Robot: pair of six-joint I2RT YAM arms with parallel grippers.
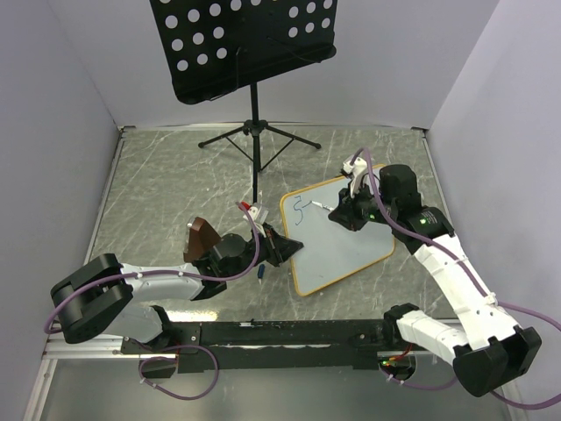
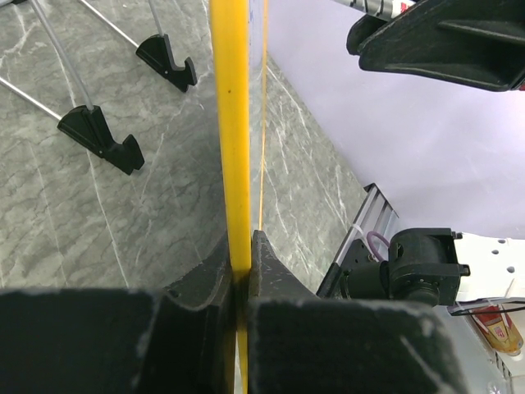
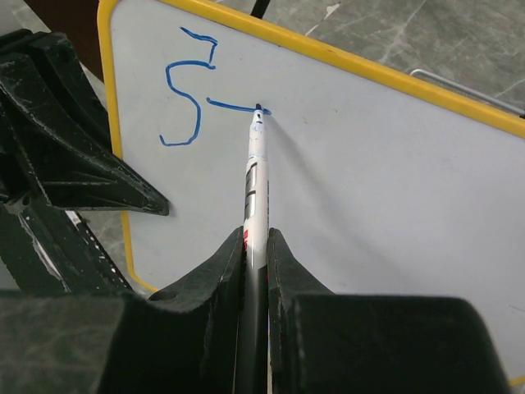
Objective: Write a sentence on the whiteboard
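- The left gripper (image 2: pixel 242 246) is closed on the left edge of the board (image 1: pixel 342 246). Its fingers pinch the yellow frame with no gap. I think this grip must be firm, so that the board does not slide or turn under the marker.
- The board is held up above the table (image 1: pixel 166 175), right of the middle, between the two grippers and turned with one corner to the near side. I cannot tell if it is fully level.
- The right gripper (image 3: pixel 256 238) is closed tightly around the marker (image 3: pixel 255 176). The tip touches the board at the right end of a short blue stroke.
- Of the sentence (image 3: pixel 184 98), only a curved figure and this short stroke are written, at the far left corner of the board. Most of the white surface is free.
- To write well, the pressure should be light and steady. The tip should lift cleanly between letters. The letters should be small and run along the far edge, so that the words fit.
- The stand (image 1: pixel 241 44) is far behind, well apart, and is not needed.
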